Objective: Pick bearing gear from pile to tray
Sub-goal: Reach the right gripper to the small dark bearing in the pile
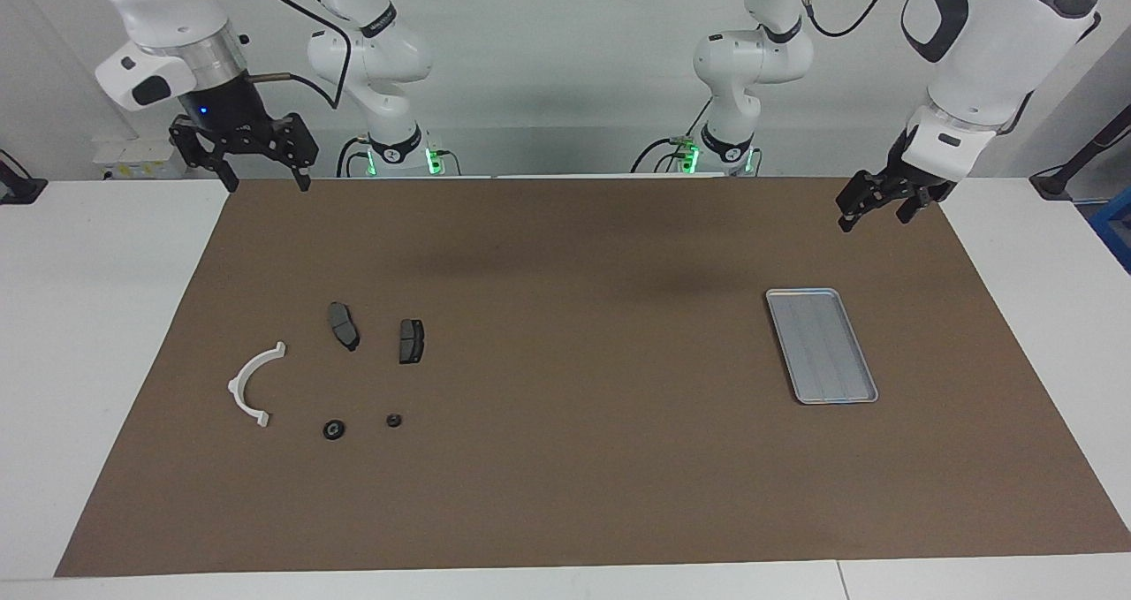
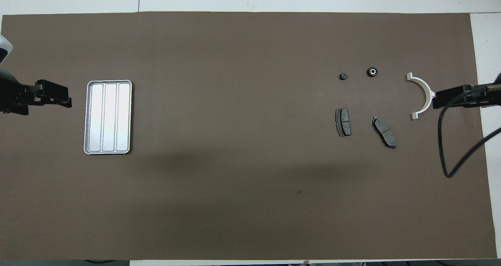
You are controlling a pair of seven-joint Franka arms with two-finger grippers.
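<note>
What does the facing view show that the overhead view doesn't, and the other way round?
Only the facing view shows the arms' bodies and bases, with the right gripper and left gripper raised and open above the middle of the mat's short sides. Only the overhead view shows the tray straight from above, ribs plain and nothing in it. Both show the tray at the left arm's end and, at the right arm's end, the white arc, two brake pads and two small black round pieces.

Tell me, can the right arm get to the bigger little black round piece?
Probably yes: the right end effector hangs open, the bigger black round piece lies apart from its neighbours, nothing covering it.
</note>
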